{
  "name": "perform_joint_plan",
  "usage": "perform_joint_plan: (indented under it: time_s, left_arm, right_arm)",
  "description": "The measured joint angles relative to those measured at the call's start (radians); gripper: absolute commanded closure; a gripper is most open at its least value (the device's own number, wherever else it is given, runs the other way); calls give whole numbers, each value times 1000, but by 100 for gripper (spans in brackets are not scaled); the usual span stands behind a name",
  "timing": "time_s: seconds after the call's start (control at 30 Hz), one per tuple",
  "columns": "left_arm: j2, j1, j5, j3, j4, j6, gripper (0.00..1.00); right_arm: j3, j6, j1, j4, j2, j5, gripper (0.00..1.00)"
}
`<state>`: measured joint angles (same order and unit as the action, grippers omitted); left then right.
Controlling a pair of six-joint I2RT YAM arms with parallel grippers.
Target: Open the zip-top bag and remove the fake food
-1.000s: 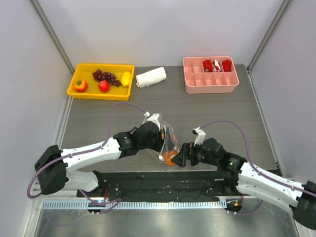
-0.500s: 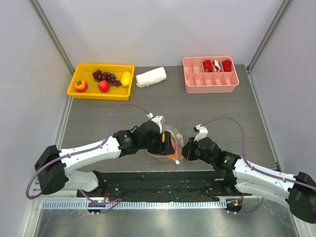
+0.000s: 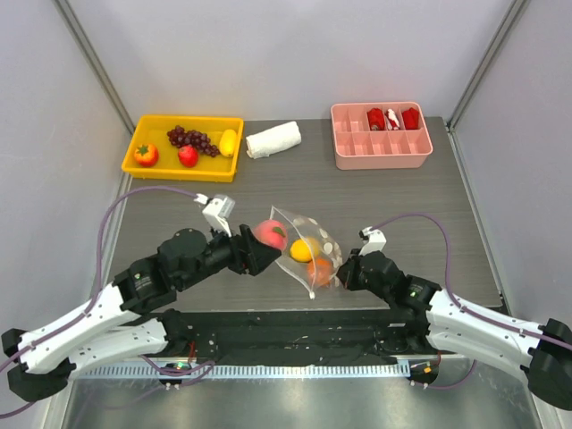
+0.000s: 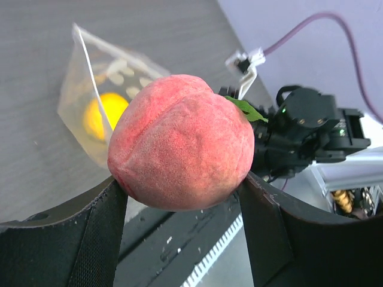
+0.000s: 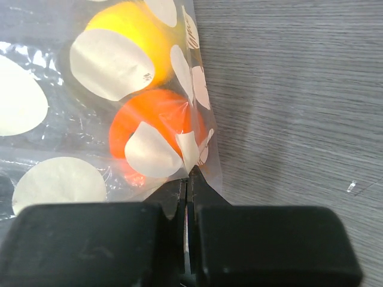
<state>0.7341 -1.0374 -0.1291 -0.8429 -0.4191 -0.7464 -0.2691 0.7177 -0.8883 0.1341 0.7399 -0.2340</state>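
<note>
My left gripper point(image 3: 261, 243) is shut on a pink-red peach point(image 4: 182, 140), a piece of the fake food, and holds it just left of the zip-top bag's mouth. The peach point(image 3: 271, 233) is outside the bag. The clear dotted zip-top bag point(image 3: 315, 243) lies on the table with a yellow fruit point(image 3: 301, 250) and an orange fruit point(image 3: 319, 272) inside. My right gripper point(image 5: 188, 179) is shut on the bag's lower edge next to the orange fruit point(image 5: 152, 128). The top view shows this gripper point(image 3: 342, 273) at the bag's right corner.
A yellow tray point(image 3: 134, 168) at the back left holds purple grapes point(image 3: 192, 138), a tomato point(image 3: 146, 155), a red fruit point(image 3: 188, 155) and a yellow piece point(image 3: 228, 141). A rolled white cloth point(image 3: 273, 139) lies beside it. A pink divided tray point(image 3: 382, 154) stands back right.
My left gripper has drawn back to the left, bringing the peach out of the bag. My right gripper has shut on the bag's edge, and the bag has spread flatter.
</note>
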Motion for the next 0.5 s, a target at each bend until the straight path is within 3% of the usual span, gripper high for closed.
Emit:
perform_joint_plan:
  time_s: [0.1, 0.23, 0.37, 0.5]
  left_arm:
    - [-44, 0, -40, -2, 17, 32, 100]
    - [-11, 8, -232, -57, -21, 54, 100]
    - [179, 113, -468, -261, -129, 74, 100]
    - [368, 262, -715, -329, -53, 167, 100]
  right_arm:
    - [0, 0, 0, 12, -2, -9, 99]
    - [0, 3, 0, 26, -4, -10, 99]
    - [0, 5, 0, 34, -23, -10, 98]
    - [-5, 11, 0, 53, -44, -10, 99]
